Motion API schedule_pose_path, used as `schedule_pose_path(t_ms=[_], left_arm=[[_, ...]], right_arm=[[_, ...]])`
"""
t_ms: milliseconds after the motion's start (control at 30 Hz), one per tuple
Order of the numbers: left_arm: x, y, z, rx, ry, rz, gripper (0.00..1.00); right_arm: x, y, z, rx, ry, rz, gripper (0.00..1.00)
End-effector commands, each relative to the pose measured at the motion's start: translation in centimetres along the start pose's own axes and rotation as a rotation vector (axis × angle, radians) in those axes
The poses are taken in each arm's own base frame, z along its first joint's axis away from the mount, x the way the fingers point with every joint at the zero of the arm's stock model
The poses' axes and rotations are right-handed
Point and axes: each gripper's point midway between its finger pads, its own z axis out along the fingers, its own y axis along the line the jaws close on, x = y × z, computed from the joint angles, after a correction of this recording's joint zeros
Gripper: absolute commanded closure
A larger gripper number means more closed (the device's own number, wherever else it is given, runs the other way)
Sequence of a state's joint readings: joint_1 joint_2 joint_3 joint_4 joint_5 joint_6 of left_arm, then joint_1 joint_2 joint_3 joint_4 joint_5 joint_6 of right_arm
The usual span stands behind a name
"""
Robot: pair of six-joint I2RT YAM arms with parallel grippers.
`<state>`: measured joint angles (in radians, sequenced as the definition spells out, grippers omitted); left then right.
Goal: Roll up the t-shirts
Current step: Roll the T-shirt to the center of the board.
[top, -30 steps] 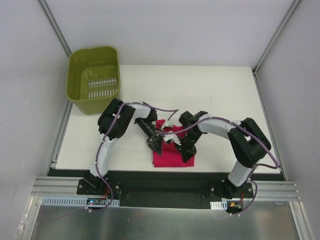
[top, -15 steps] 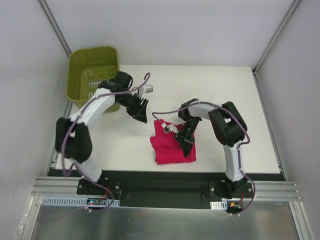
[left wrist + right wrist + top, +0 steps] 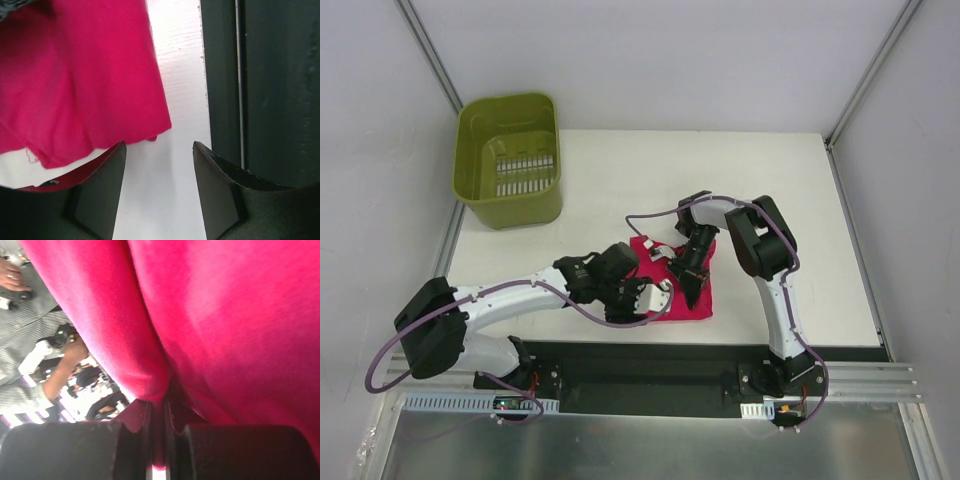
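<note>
The magenta-red t-shirt [image 3: 692,308] lies folded into a small bundle near the table's front edge. My right gripper [image 3: 692,288] is on top of it and is shut on a fold of the fabric [image 3: 150,375], which is pinched between the jaws [image 3: 159,407]. My left gripper [image 3: 652,303] is low at the bundle's near left corner. In the left wrist view it [image 3: 159,146] is open and empty, with bare white table between the fingers. There the t-shirt's edge [image 3: 80,80] lies just ahead and to the left, beside the left finger [image 3: 102,190].
A green plastic basket [image 3: 470,190] stands at the table's back left corner. The table's front edge and a dark rail [image 3: 260,90] run just right of the left gripper. The white table top [image 3: 770,180] extends behind and to the right.
My left arm has swung from beside the basket down to the t-shirt's near left corner. My right gripper has stayed on the t-shirt, shifting slightly.
</note>
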<state>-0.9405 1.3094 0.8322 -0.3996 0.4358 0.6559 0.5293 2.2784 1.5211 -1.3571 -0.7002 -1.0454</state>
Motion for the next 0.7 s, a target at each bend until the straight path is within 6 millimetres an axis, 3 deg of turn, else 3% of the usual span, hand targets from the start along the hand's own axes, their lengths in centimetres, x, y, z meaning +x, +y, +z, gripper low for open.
schedule_pose_path(t_ms=[0,267,567,667], left_arm=[[-2.6,3.7,1.6,-0.203,-0.07,0.125,0.44],[-2.3,1.9,4.5,-0.153,-0.039,0.141,0.44],[1.3,0.5,6.9,-0.107,0.076,0.131,0.44],[3.2,0.8,7.7,-0.114,0.143,0.144,0.59]], right_arm=[[-0.3,-1.8,0.0,0.035,0.027,-0.008,0.99],[-0.5,-1.7,-0.2,0.002,0.038,0.006,0.99],[-0.7,-1.7,-0.4,-0.037,0.034,0.04,0.99],[-0.8,-1.7,-0.6,-0.039,0.024,0.043,0.99]])
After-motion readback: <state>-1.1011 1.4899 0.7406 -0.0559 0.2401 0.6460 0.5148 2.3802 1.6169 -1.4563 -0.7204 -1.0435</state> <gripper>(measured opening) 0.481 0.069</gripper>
